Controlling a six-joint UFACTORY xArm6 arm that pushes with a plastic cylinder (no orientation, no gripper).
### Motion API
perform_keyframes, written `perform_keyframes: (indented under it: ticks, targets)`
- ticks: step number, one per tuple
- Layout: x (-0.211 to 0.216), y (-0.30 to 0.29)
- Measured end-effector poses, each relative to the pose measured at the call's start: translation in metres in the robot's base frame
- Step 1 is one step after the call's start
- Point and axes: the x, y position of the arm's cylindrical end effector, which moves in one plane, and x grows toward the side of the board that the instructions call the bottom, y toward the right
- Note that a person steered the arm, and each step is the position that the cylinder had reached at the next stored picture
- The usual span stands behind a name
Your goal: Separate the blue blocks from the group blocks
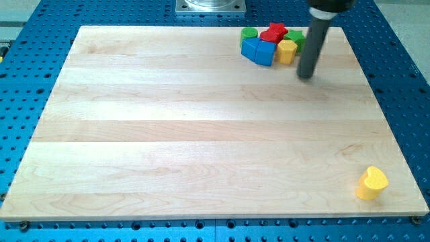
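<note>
End effector first: it is a plain rod with nothing to open or close and grips nothing. My tip (306, 75) rests on the desk (201, 134) at the upper right of the frame, just right of the yellow block (287, 51) and below the cluster. The blue blocks (259, 50) sit pressed against the cluster's left side, touching the rounded red block (274, 32), with green blocks (250, 33) behind. A yellow heart block (371, 183) lies well apart at lower right. Judging by this, the tip stands on the wrong side and probably needs to get behind the blue blocks.
</note>
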Motion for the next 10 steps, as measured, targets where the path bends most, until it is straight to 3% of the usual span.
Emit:
perform_keyframes:
  ticks: [1, 3, 4, 10]
  targets:
    - [-0.014, 0.036]
    - [-0.129, 0.067]
    - [-0.15, 0.058]
    - [-0.048, -0.096]
